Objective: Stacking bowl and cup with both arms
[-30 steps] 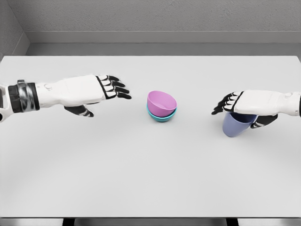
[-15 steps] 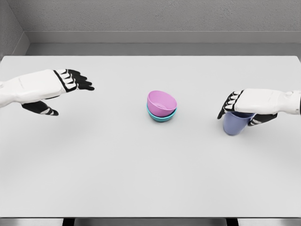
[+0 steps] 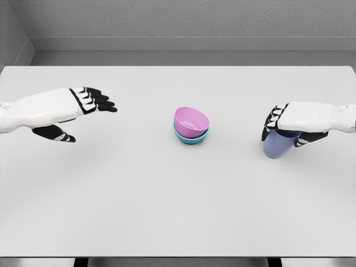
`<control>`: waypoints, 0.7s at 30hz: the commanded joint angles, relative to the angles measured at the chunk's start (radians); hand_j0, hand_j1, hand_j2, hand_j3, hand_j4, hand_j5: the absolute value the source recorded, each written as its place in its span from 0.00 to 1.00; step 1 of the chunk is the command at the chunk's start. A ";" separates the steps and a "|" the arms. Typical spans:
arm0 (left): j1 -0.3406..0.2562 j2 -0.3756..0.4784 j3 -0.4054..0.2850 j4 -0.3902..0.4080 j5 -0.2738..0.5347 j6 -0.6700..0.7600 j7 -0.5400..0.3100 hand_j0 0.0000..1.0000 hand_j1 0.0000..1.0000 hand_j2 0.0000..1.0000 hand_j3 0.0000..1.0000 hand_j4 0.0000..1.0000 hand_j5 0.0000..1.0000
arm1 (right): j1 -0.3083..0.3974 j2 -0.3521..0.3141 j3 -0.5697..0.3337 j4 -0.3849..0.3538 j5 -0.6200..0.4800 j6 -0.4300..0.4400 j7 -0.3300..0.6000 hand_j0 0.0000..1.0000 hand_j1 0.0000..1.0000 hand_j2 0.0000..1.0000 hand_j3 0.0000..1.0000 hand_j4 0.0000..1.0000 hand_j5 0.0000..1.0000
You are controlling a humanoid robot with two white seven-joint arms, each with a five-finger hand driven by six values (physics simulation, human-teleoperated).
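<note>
Now, your blue cup [image 3: 278,146] stands near the surface's right edge, with the right hand [image 3: 295,122] draped over its rim and its fingers [image 3: 271,121] curled down around it. If you lift with that shallow hold, it may slip or tip. The pink bowl [image 3: 191,122] sits tilted in the teal bowl [image 3: 191,138] mid-surface, so a cup set there could slide. Your left hand [image 3: 67,108] hovers wide open near the left edge. The white surface [image 3: 178,206] stops short of a grey wall [image 3: 178,22].

Only the stacked bowls [image 3: 191,127] stand mid-surface [image 3: 167,200] (the pink one tilted in the teal one), with open room on every side. The left hand [image 3: 72,108] hangs well apart from them at the far left. The right hand [image 3: 286,125] covers the blue cup [image 3: 278,144], closing off its top.
</note>
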 commanded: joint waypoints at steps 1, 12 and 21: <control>0.000 0.002 0.003 0.001 0.005 0.003 0.000 1.00 1.00 1.00 1.00 1.00 1.00 | 0.000 -0.002 -0.002 0.000 -0.005 0.003 -0.001 0.59 0.59 0.59 0.59 0.59 0.59; 0.000 -0.001 -0.001 0.006 0.009 0.003 -0.007 1.00 1.00 1.00 1.00 1.00 1.00 | -0.021 -0.001 -0.003 0.008 -0.007 0.003 -0.001 0.53 0.53 0.53 0.53 0.53 0.53; -0.002 -0.010 -0.001 0.007 0.005 0.003 -0.007 1.00 1.00 1.00 1.00 1.00 1.00 | -0.044 0.012 -0.003 0.006 -0.008 0.003 -0.001 0.47 0.47 0.47 0.47 0.47 0.47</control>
